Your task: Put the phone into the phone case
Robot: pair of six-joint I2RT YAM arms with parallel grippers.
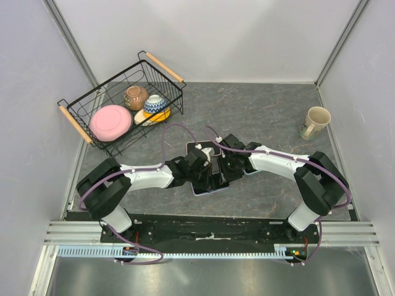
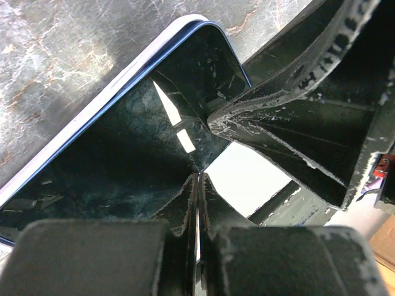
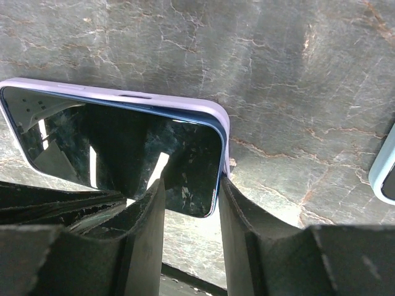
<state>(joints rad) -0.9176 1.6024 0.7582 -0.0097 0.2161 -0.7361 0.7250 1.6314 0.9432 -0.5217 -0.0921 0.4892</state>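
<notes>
My left gripper (image 2: 199, 177), pressed together, pushes the phone (image 2: 123, 145) into its case (image 2: 92, 105); my right gripper (image 3: 191, 185), spread, straddles a corner, steadying it.

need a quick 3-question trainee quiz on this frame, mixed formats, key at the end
1. True or false: the mug stands outside the basket.
2. The case around the phone is: A lilac, B red, C green.
3. Which has its fingers spread apart, the left gripper or the right gripper?
Key: 1 true. 2 A. 3 the right gripper; the left one's fingers are together, tips down on the phone.
</notes>
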